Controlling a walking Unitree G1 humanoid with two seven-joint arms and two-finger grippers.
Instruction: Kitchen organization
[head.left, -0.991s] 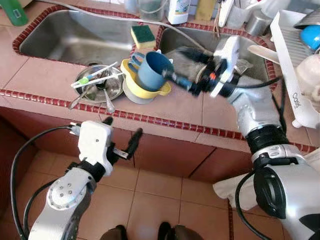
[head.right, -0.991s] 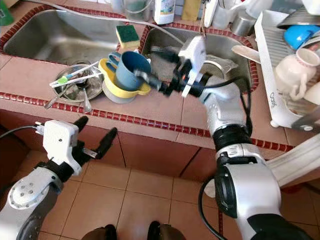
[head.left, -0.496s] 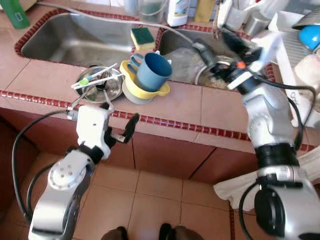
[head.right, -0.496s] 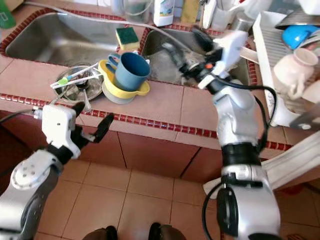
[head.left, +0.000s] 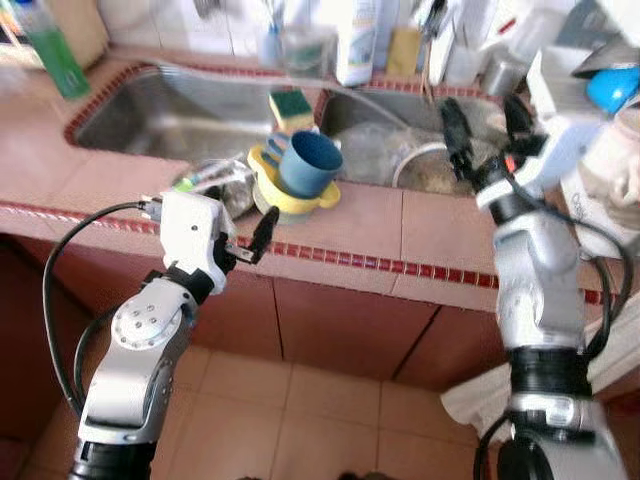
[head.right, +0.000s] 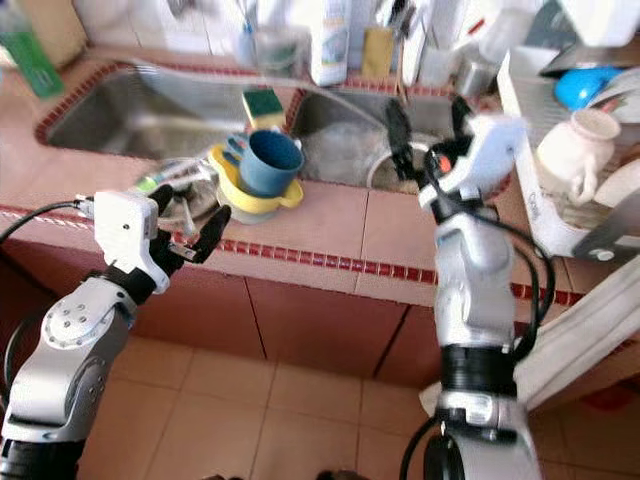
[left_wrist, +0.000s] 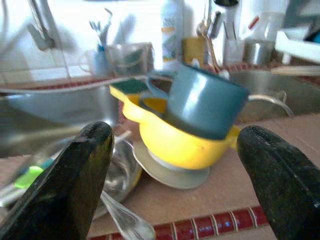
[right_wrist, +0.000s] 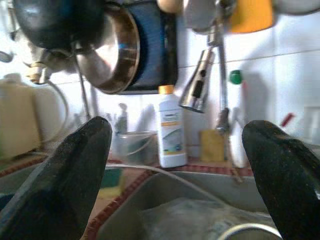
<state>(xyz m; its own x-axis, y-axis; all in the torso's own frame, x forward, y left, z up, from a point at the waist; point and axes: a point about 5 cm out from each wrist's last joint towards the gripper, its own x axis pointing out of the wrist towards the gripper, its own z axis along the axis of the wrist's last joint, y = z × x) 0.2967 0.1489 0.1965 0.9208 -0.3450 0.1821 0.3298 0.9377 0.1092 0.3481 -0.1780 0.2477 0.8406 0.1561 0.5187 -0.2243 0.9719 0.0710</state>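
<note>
At the far left a green bottle (head.left: 52, 55) stands on the tiled surface (head.left: 400, 225) to the left of the left basin of the steel sink (head.left: 175, 120). The left hand (head.left: 245, 243) hovers at the near edge of the surface, its two black fingers spread wide with nothing between them, pointing toward the stacked dishes just beyond. Beside it, slightly left, a steel bowl (head.left: 225, 185) holds cutlery, with a green-handled utensil (left_wrist: 25, 176) lying across it. Just right of the bowl a blue cup (head.left: 305, 163) sits tilted inside a yellow bowl (head.left: 285, 197), which rests on a pale plate (left_wrist: 170, 172). A yellow-and-green sponge (head.left: 291, 103) lies on the divider between the basins, and a white bottle (head.left: 355, 45) stands against the far wall. Further right, the right hand (head.left: 480, 125) is raised over the right basin, its fingers wide apart and holding nothing. At the far right a dish rack (head.right: 525, 110) carries a cream jug (head.right: 575, 150) and a blue item (head.left: 612, 88).
</note>
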